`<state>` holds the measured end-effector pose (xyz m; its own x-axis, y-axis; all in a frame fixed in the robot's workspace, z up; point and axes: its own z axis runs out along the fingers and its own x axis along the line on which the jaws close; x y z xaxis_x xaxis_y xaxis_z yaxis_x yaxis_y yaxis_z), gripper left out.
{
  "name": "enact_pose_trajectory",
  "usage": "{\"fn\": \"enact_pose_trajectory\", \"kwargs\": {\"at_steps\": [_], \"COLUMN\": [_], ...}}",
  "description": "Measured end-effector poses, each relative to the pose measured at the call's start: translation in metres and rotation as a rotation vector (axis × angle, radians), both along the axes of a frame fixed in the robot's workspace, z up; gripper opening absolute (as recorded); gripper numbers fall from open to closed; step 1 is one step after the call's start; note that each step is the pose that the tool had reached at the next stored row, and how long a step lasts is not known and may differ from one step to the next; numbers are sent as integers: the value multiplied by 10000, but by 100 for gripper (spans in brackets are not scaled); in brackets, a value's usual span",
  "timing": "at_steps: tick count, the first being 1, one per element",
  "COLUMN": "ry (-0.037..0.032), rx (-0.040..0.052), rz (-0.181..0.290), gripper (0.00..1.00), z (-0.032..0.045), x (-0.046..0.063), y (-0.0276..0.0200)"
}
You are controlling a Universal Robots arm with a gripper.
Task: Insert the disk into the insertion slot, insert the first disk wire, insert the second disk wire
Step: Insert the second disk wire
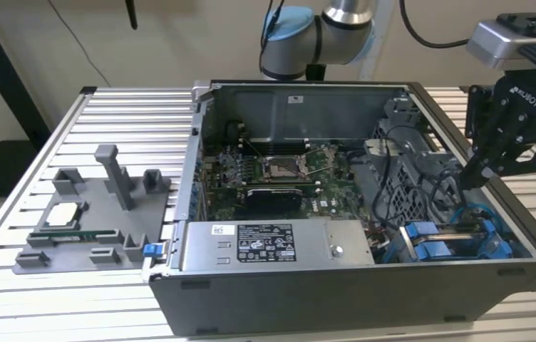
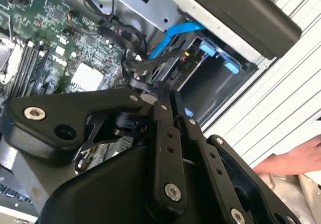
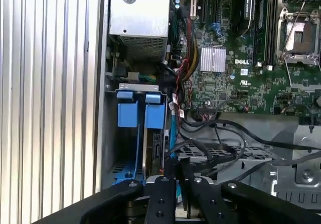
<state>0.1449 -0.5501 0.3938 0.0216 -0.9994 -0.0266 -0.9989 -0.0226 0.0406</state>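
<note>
Gripper [image 3: 176,170] pinched narrow on a black wire connector [image 2: 145,86], right over the blue-framed disk [image 3: 153,128]. The disk sits upright in the grey sheet-metal insertion slot [image 3: 131,87], beside glossy black cables [image 3: 225,133].

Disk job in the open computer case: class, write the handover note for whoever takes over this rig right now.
Gripper: shut, above the computer case, with a black wire connector at its tips.
Disk: its blue frame sits in the insertion slot, so that step looks done.
Wires: a blue cable runs by the disk. Whether either wire is plugged in cannot be told.
</note>
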Motion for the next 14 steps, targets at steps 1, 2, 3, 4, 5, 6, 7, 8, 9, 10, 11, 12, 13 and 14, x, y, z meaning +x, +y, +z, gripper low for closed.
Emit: {"fn": "enact_pose_trajectory", "kwargs": {"at_steps": [1, 2, 3, 4, 5, 6, 7, 8, 9, 10, 11, 12, 13, 14], "ry": [-1, -7, -13, -21, -28, -35, -42, -49, -58, -71, -84, -101, -118, -138], "rx": [1, 1, 1, 1, 1, 0, -1, 0, 0, -1, 1, 1, 2, 2], "rz": [0, -1, -1, -3, -4, -5, -5, -6, -6, -6, -6, -6, -5, -6], "gripper": [0, 0, 0, 0, 0, 0, 0, 0, 0, 0, 0, 0, 0, 0], "z": [0, 0, 0, 0, -1, -1, -2, -5, -7, -11, -16, -21, -27, -35], "x": [-30, -56, -78, -96, -111, -122, -133, -143, -154, -164, -173, -182, -190, -195], "y": [0, 0, -1, -2, -6, -11, -19, -28, -39, -52, -65, -79, -94, -111]}}
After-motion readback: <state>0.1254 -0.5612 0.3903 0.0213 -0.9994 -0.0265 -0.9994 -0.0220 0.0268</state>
